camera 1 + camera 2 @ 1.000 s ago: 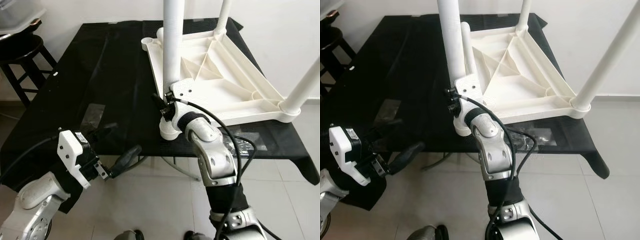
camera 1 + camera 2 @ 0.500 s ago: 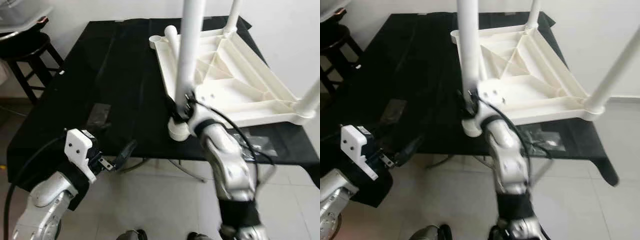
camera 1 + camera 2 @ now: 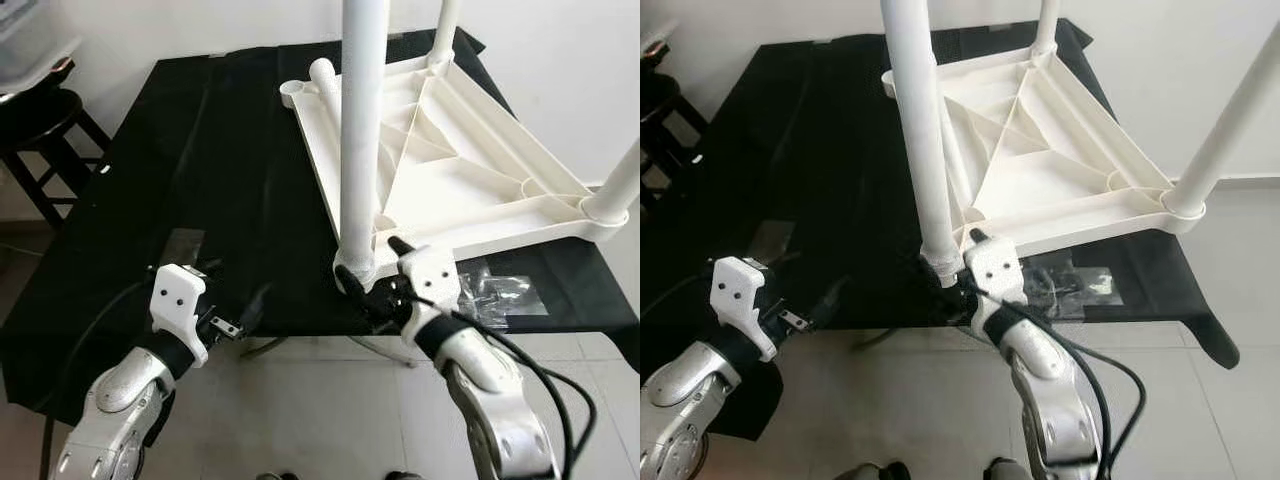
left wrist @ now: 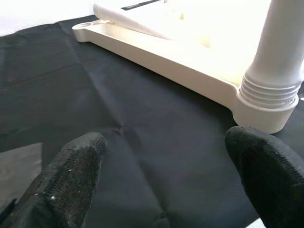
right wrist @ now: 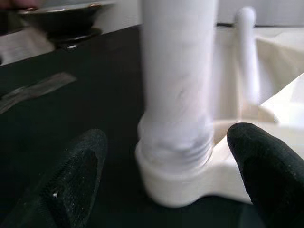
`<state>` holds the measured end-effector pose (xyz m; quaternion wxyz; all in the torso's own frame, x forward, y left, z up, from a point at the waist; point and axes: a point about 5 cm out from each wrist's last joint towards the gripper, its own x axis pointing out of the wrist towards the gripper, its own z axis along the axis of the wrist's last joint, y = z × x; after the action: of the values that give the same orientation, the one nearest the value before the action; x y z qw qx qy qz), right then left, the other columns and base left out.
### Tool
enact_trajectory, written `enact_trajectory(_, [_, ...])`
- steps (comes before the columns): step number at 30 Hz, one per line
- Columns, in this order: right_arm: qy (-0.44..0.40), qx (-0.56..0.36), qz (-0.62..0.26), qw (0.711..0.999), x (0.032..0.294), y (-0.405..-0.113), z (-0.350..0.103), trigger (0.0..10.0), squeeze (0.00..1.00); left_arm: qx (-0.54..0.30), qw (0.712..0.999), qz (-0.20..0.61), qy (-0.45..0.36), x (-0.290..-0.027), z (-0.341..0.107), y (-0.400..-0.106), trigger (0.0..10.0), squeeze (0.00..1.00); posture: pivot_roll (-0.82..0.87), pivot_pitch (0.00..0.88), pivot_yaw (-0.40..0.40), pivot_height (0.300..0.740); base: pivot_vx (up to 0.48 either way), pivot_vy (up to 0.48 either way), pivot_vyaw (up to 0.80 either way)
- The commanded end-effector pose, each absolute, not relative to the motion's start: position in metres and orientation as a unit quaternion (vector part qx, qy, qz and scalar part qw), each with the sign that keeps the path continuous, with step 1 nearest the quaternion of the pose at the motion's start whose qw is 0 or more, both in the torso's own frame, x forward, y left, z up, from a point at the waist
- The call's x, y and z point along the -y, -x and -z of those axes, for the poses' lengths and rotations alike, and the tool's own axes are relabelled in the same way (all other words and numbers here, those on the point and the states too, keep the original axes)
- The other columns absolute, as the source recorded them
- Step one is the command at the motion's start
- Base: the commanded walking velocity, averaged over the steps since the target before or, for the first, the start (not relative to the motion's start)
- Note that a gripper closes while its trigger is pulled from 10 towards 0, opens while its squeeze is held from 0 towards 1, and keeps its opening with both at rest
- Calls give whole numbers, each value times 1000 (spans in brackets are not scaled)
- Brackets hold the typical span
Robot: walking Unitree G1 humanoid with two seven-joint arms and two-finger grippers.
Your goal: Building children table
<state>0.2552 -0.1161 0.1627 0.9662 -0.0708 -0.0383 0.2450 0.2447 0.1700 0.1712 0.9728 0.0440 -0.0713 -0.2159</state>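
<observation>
Threads at the near leg (image 4: pixel 278 52) base show beyond left gripper (image 4: pixel 161 166) fingers, spread; right gripper (image 5: pixel 173 178), earlier clamped there, now spread.

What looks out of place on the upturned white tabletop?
One white leg lies loose inside the upturned tabletop beside the empty far-left corner socket, while three other legs stand in theirs. Nothing looks damaged.

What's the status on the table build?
Right gripper open, fingers either side of near leg at its socket. Left gripper open, idle at the cloth edge. Tabletop upside down, one leg lying loose, far socket empty.
</observation>
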Motion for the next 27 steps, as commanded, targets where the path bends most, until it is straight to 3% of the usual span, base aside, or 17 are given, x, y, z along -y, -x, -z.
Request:
enact_trajectory(1, [65, 41, -257, 963, 113, -250, -162, 10000, 0, 52, 975, 210, -43, -168, -162, -243, 10000, 0, -58, 148, 108, 740, 0, 0, 0])
enact_trajectory(4, [67, 18, -204, 976, 127, -245, -149, 10000, 0, 47, 976, 209, -46, -165, -161, -243, 10000, 0, -62, 147, 117, 740, 0, 123, 0])
enact_trajectory(10, [55, 6, -183, 982, 130, -252, -144, 10000, 0, 49, 968, 239, -53, -158, -162, -246, 10000, 0, -61, 133, 128, 740, 0, 461, 0])
enact_trajectory(13, [53, 1, -200, 978, 126, -253, -143, 10000, 0, 67, 966, 241, -59, -156, -169, -249, 10000, 0, -65, 129, 134, 740, 0, 480, -800])
enact_trajectory(27, [46, 18, -222, 974, 116, -258, -141, 10000, 0, 81, 960, 258, -68, -150, -170, -255, 10000, 0, -74, 103, 147, 740, 0, 0, -800])
